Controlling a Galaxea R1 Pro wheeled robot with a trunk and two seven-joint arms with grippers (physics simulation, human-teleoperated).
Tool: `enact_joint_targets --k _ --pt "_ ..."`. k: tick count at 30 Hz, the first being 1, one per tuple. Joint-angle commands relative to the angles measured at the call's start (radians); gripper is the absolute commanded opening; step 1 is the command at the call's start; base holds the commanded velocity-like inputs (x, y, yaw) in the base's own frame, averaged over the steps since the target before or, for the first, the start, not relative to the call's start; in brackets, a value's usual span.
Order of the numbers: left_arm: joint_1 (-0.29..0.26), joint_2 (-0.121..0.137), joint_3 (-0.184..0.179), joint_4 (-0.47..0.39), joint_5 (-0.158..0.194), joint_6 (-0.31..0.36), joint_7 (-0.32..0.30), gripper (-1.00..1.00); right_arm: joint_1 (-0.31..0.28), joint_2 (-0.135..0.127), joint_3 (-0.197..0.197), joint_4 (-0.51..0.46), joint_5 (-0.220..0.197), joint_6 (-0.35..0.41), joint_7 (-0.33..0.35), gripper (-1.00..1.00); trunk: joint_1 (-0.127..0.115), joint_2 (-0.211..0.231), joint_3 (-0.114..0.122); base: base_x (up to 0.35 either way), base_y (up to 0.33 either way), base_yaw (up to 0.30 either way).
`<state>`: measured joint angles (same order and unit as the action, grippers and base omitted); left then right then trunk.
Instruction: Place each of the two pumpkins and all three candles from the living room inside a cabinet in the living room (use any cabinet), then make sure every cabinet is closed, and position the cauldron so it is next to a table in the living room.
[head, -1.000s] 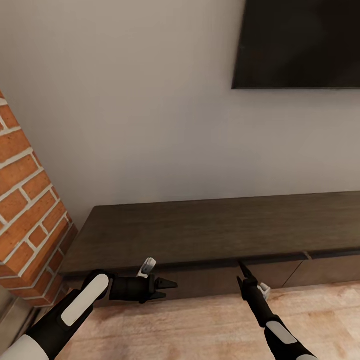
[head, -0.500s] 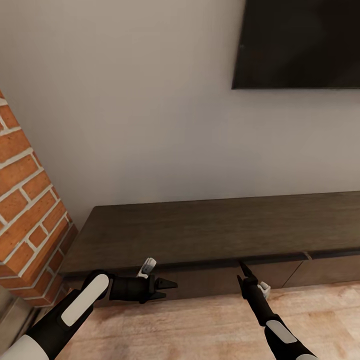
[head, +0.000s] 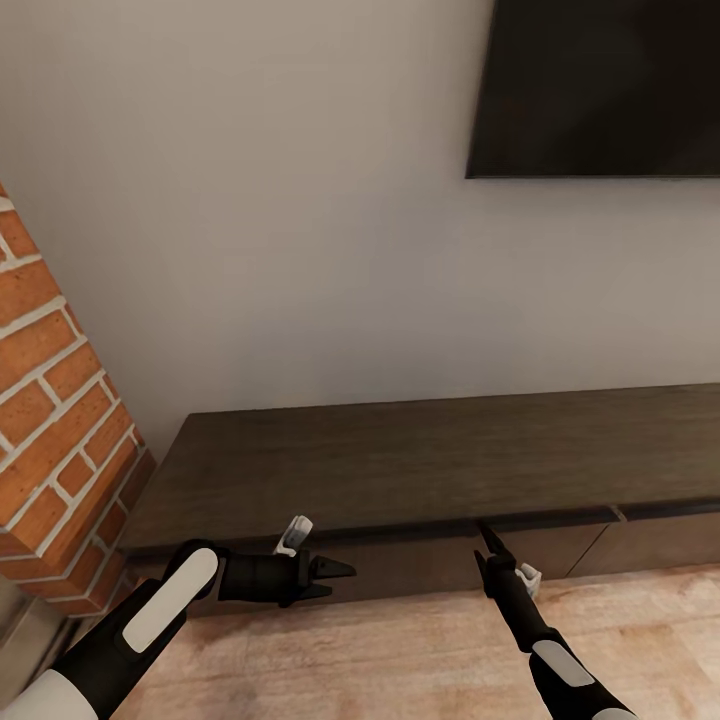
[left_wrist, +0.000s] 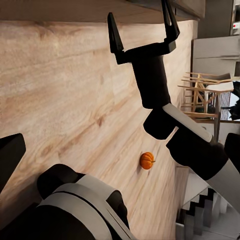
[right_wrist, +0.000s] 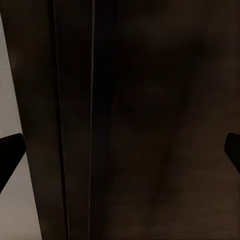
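Both pincers gape empty: right pincer (head: 487, 540) at the cabinet (head: 420, 465) front, left pincer (head: 340, 580) alongside; drawer seams murky.

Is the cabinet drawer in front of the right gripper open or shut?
Shut: the cabinet drawer front sits flush under the top, right gripper at it.

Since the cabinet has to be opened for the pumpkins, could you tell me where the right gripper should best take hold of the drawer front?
Probably the drawer front's top edge, in the dark gap under the cabinet top's overhang. It shows no handle, so the open right gripper, already pointing there, should hook in from the front and pull.
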<state>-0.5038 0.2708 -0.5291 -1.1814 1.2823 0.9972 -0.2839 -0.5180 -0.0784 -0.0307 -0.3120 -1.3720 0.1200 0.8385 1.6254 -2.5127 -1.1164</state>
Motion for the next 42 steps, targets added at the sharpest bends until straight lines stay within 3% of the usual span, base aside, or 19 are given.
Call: enact_joint_targets --k 1,14,15,21,42 --pt "-0.001 0.001 -0.002 0.000 -0.008 0.000 -0.009 1.00 -0.001 0.000 -0.003 0.001 -0.006 0.010 0.004 1.00 0.000 0.000 -0.001 0.001 0.001 0.000" --pt "-0.001 0.001 -0.001 0.000 -0.007 0.000 -0.009 1.00 -0.001 0.000 0.000 0.001 -0.004 0.010 0.004 1.00 0.000 0.000 -0.001 0.000 0.000 0.000" --pt "-0.001 0.001 -0.002 0.000 -0.007 0.000 -0.009 1.00 -0.001 0.000 0.007 0.001 -0.004 0.010 0.003 -1.00 0.000 0.000 -0.001 0.000 0.000 0.000" --pt "-0.001 0.001 -0.001 0.000 -0.008 0.000 -0.009 1.00 -0.001 0.000 0.029 0.002 -0.005 0.010 0.000 -1.00 0.000 0.000 -0.001 0.000 0.000 0.000" --pt "-0.001 0.001 -0.002 0.000 -0.008 0.000 -0.009 1.00 -0.001 0.000 0.032 0.002 -0.006 0.010 0.000 -1.00 0.000 0.000 -0.001 0.000 0.000 0.000"
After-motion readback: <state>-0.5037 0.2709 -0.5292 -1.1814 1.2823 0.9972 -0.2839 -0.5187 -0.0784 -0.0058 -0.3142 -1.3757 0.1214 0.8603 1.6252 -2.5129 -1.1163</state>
